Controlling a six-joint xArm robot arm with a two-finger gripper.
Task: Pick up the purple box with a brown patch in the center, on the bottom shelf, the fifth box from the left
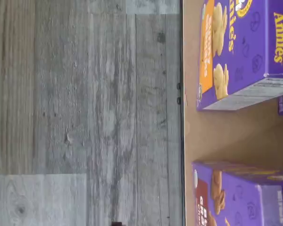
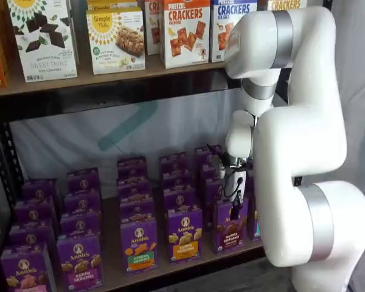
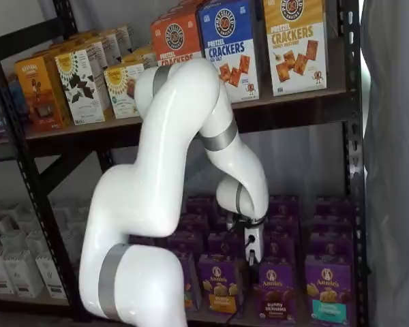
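Note:
The purple box stands upright in the front row of the bottom shelf, with brown cookies on its front; it also shows in a shelf view. My gripper hangs just above and in front of it, its black fingers seen side-on with a cable beside them, so no gap can be made out. In a shelf view the gripper hangs between the box columns with nothing in it. The wrist view catches the purple box with its brown patch, on the tan bottom shelf.
A purple carton with a yellow-orange label stands just left of the target and shows in the wrist view. More purple cartons fill the rows behind. Cracker boxes sit on the board above. Grey plank floor lies before the rail.

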